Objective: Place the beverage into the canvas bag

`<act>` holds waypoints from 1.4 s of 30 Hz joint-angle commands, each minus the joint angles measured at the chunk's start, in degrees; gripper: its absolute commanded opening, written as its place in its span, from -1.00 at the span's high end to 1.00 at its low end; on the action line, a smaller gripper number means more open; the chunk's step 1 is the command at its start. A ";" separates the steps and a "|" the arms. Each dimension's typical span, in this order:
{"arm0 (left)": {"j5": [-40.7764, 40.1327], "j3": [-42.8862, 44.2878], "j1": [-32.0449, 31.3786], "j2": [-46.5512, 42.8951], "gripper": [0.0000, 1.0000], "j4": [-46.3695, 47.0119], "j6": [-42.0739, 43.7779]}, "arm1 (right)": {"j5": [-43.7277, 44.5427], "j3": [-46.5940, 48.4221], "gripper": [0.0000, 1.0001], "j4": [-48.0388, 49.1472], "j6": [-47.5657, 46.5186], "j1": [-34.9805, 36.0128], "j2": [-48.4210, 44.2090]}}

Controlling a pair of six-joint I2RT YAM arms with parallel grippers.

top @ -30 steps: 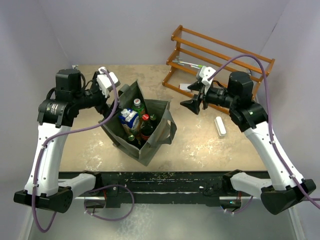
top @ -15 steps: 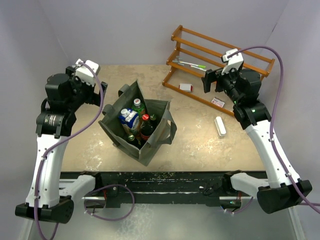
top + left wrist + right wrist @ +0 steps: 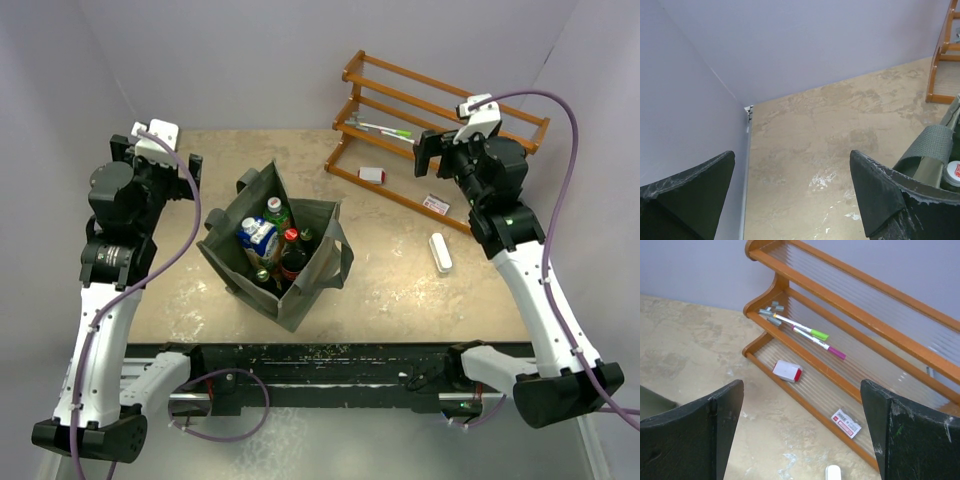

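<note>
The beverages [image 3: 262,238] sit inside the canvas bag [image 3: 312,285] at the middle of the tabletop [image 3: 420,290], though you can't quite tell from above whether every bottle stands upright. Your left tool [image 3: 791,165] and right tool [image 3: 801,390] both hang wide open, empty, well apart from it. Sweep low past a loop handle [image 3: 934,145] and you may snag it, tipping the soft bag.

- The left wrist view is cutting off the canvas bag [image 3: 935,145] and a bottle cap [image 3: 954,171] at its right edge.
- The bag's walls are hiding the lower parts of the bottles [image 3: 277,212].
- The right wrist view is clipping a white object [image 3: 833,473] at its bottom edge.
</note>
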 commanded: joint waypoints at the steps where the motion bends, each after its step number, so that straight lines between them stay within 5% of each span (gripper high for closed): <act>1: -0.28 -1.45 0.44 -1.08 -0.98 4.62 0.82 | 2.63 3.64 -1.00 4.32 -6.92 -0.18 -1.21; 10: 1.03 -2.69 0.52 -1.24 -0.99 4.05 -1.80 | 6.77 -3.26 -1.00 10.10 -8.75 -0.23 -6.23; 29: 3.09 -8.86 4.22 -6.81 -0.98 7.86 -2.83 | 2.15 -10.77 -1.00 8.04 -9.85 -3.89 -17.16; 35: 4.77 -2.78 4.22 -2.93 -0.98 5.33 -2.26 | 2.27 -9.14 -1.00 4.80 -10.21 -3.96 -16.24; 42: 6.72 -5.90 4.29 -4.28 -0.98 6.79 -7.39 | -2.08 -17.86 -1.00 10.34 -8.52 -6.76 -19.34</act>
